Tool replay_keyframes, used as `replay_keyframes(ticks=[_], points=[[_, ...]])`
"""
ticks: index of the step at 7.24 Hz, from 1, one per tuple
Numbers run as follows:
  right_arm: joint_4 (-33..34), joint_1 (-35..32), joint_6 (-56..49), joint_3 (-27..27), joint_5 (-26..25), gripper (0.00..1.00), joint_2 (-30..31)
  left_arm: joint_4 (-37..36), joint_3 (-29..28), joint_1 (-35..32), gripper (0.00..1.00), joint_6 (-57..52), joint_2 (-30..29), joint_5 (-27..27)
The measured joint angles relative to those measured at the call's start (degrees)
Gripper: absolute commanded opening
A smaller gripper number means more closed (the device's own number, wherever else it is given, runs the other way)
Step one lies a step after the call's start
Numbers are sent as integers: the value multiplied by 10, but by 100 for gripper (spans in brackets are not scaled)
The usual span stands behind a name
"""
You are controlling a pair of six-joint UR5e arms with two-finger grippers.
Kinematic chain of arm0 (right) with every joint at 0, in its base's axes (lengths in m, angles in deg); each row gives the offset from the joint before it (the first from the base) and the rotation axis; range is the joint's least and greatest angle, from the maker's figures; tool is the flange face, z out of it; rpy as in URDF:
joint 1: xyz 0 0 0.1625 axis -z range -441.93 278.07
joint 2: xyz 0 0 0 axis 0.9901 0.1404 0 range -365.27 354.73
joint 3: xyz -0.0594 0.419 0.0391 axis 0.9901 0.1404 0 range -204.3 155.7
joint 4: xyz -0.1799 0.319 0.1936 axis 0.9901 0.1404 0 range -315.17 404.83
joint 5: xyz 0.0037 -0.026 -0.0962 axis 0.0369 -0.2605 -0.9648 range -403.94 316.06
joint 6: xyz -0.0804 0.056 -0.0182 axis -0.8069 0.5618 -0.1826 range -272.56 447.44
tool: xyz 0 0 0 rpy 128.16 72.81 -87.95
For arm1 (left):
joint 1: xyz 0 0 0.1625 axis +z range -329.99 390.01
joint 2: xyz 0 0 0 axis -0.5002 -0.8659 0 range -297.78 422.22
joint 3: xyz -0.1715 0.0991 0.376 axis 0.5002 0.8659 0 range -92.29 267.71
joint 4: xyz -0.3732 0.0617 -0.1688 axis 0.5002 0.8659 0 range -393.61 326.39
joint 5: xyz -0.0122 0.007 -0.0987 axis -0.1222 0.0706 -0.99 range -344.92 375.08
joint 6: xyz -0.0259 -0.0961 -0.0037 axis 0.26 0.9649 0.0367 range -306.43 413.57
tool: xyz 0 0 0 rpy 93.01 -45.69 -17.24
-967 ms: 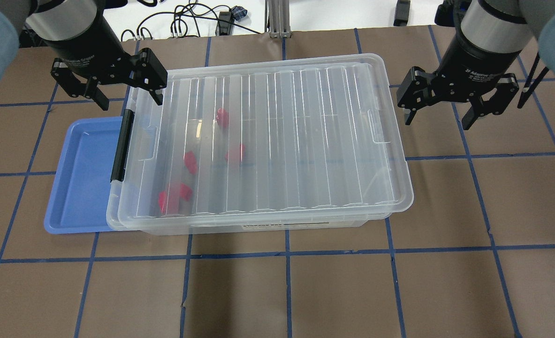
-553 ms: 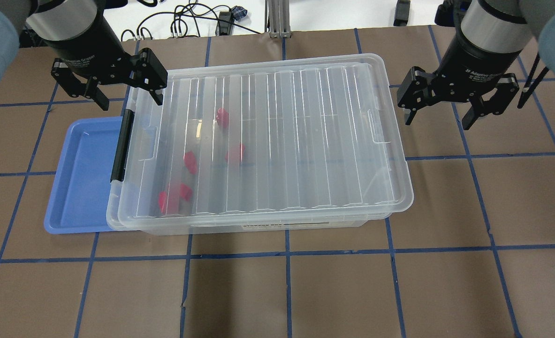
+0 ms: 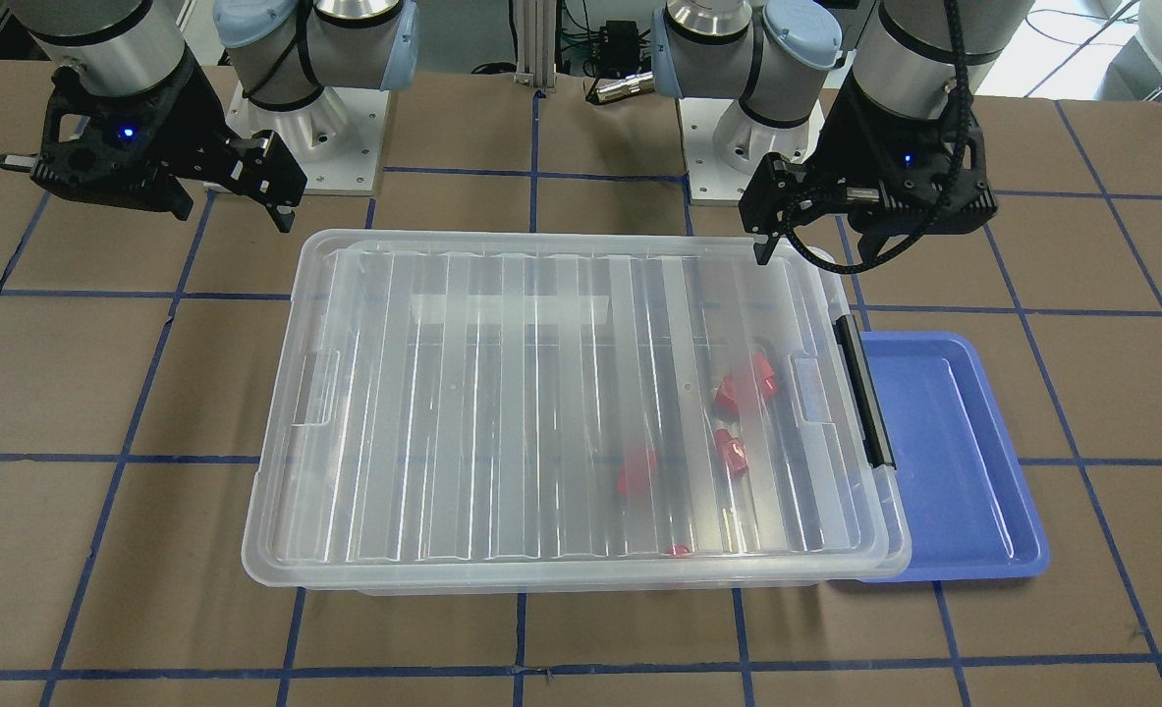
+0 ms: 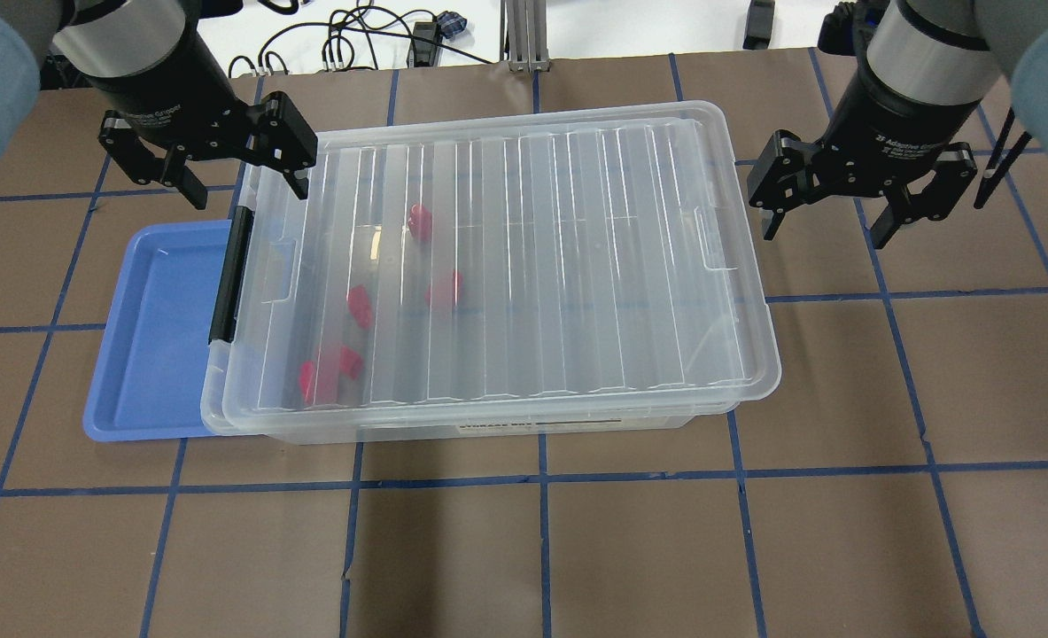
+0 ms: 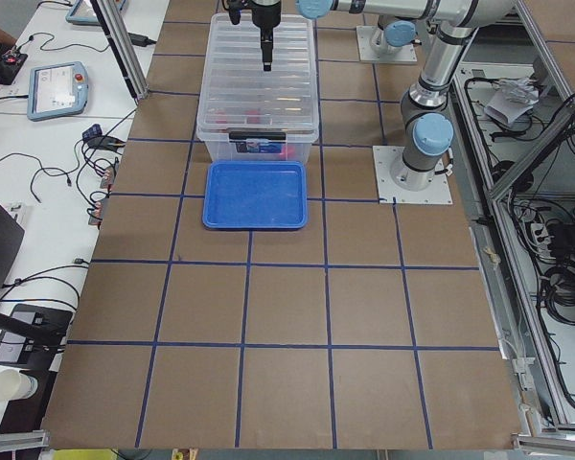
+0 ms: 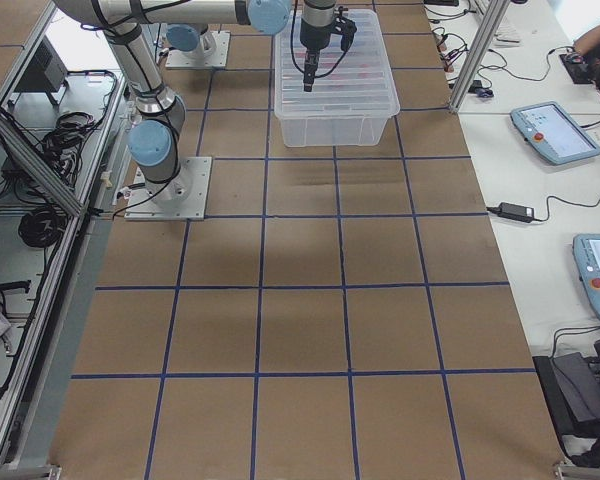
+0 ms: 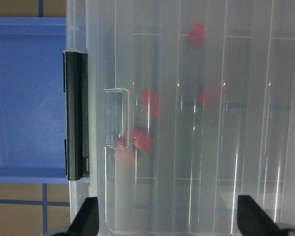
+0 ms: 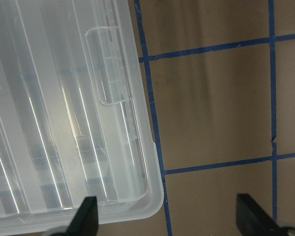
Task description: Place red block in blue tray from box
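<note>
The clear box [image 4: 532,266] lies mid-table with its ribbed lid on and its black latch bar [image 4: 227,275] at the left end. Several red blocks [image 4: 360,307] show blurred through the lid in the left half, also in the left wrist view [image 7: 150,101]. The blue tray [image 4: 156,328] lies against the latch end, partly under the box rim. My left gripper [image 4: 246,190] is open and empty, above the box's far-left corner. My right gripper [image 4: 823,232] is open and empty, just off the box's right end above the table.
Brown table paper with a grid of blue tape [image 4: 541,478] surrounds the box. Cables [image 4: 355,40] and a metal post lie beyond the far edge. Both arm bases [image 3: 305,128] stand behind the box in the front-facing view.
The right gripper has barely moved. The left gripper has barely moved. The box, tray and blocks are unmoved.
</note>
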Motion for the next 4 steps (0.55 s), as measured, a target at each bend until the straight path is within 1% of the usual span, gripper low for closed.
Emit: replay_keyframes(ticks=[4], points=[[17, 0, 6, -15, 3, 100, -7, 0, 0, 0, 100, 0, 0, 0]])
